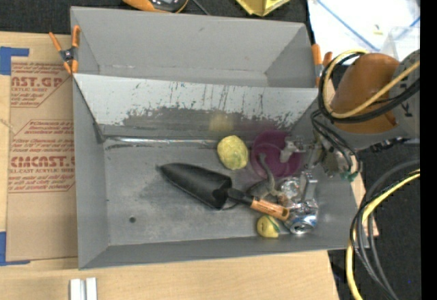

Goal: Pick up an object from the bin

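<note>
Reaching from the right, my gripper (pixel 301 214) sits low beside the orange handle (pixel 270 208) of the black scoop (pixel 198 183); clenched or released, I cannot tell.

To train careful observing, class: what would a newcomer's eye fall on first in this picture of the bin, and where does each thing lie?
The black scoop stands out first. It lies across the middle of the grey bin, its orange handle pointing right toward the tool in the lower right corner. Behind it, near the back wall, sit a yellow-green ball and, to its right, a purple cup-like thing.
</note>
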`<state>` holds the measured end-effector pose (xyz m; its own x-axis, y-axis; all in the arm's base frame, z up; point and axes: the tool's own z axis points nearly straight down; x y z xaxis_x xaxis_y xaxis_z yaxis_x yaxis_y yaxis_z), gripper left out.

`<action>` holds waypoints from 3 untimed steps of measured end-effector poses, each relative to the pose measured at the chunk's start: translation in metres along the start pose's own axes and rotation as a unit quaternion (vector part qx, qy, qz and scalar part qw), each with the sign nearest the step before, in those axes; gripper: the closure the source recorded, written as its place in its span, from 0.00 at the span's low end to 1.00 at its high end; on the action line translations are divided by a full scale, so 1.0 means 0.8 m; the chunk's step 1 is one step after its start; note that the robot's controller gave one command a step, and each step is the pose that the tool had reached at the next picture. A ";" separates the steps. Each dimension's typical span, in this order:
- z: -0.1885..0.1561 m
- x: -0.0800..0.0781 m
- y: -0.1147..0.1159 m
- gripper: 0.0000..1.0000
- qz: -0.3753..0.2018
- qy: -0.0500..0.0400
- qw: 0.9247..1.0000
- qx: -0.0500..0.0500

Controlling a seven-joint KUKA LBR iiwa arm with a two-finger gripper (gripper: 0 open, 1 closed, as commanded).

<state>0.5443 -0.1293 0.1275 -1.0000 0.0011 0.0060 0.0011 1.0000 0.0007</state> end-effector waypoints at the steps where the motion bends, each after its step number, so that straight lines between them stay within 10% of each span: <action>1: -0.005 -0.003 0.000 0.00 -0.001 -0.004 1.000 0.001; 2: 0.071 -0.053 0.023 0.00 0.150 -0.004 0.989 0.000; 3: 0.024 -0.035 0.023 0.00 0.170 -0.006 0.985 0.000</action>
<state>0.5722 -0.1110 0.1083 -0.9415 0.3369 -0.0063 0.3369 0.9415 0.0010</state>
